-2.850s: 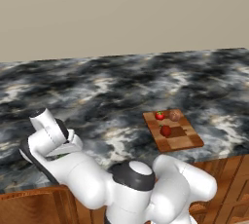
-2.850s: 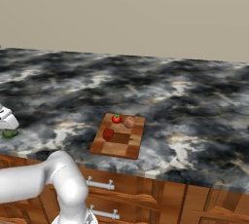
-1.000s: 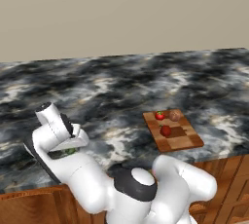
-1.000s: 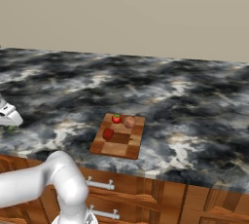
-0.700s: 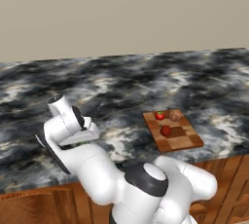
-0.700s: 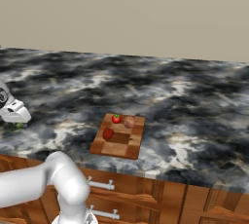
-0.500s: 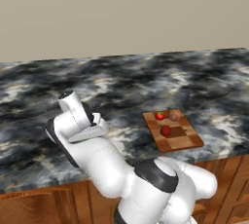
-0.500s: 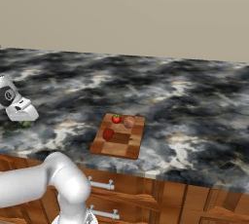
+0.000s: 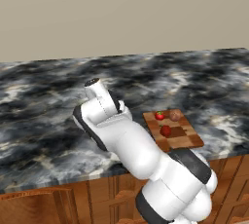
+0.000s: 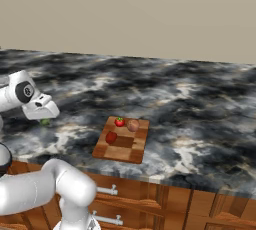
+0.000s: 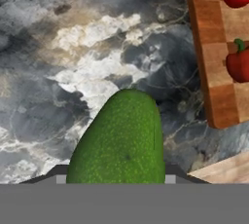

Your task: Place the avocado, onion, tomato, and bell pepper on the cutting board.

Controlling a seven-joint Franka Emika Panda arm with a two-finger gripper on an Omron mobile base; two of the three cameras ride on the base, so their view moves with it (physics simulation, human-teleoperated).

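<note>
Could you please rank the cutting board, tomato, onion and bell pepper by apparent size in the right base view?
1. Cutting board, clearly largest.
2. Onion.
3. Bell pepper, close to the onion.
4. Tomato.

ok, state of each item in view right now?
avocado: held in the gripper, off the counter
tomato: on the cutting board, far corner
onion: on the board, beside the tomato
bell pepper: on the board, nearer the front edge
gripper: shut on the avocado, above the counter, short of the board
</note>
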